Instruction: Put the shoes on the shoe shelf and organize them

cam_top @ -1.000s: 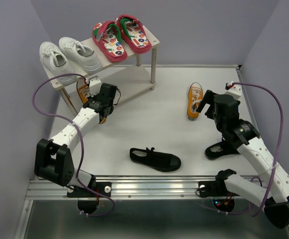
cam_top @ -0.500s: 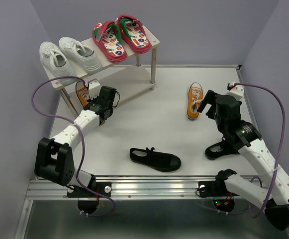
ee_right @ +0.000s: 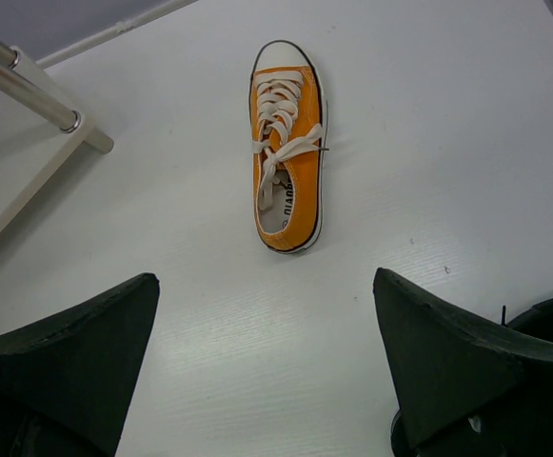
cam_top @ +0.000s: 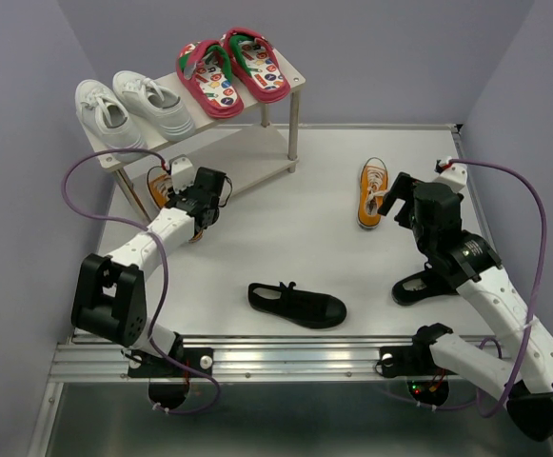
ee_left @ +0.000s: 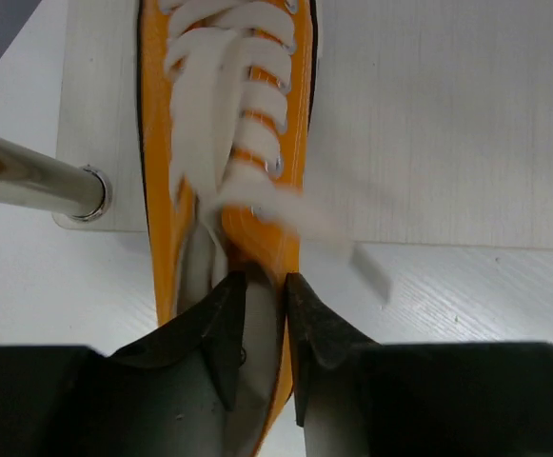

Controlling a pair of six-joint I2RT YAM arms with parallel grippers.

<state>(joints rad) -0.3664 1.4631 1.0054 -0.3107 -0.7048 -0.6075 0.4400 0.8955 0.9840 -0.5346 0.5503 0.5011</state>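
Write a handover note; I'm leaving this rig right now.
Left gripper: jaws narrowly straddle the heel wall of an orange sneaker; grip unclear.
Right gripper: open, empty.
Done: white sneakers and flip-flops on the top board of the shelf; that orange sneaker lies toe-first on the lower board, heel overhanging.
Left: seat it fully, then shelve the second orange sneaker and two black shoes from the table.

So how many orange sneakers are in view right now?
2. One orange sneaker lies on the table before the right claw; the other orange sneaker rests on the shoe shelf's lower tier, at the left claw.
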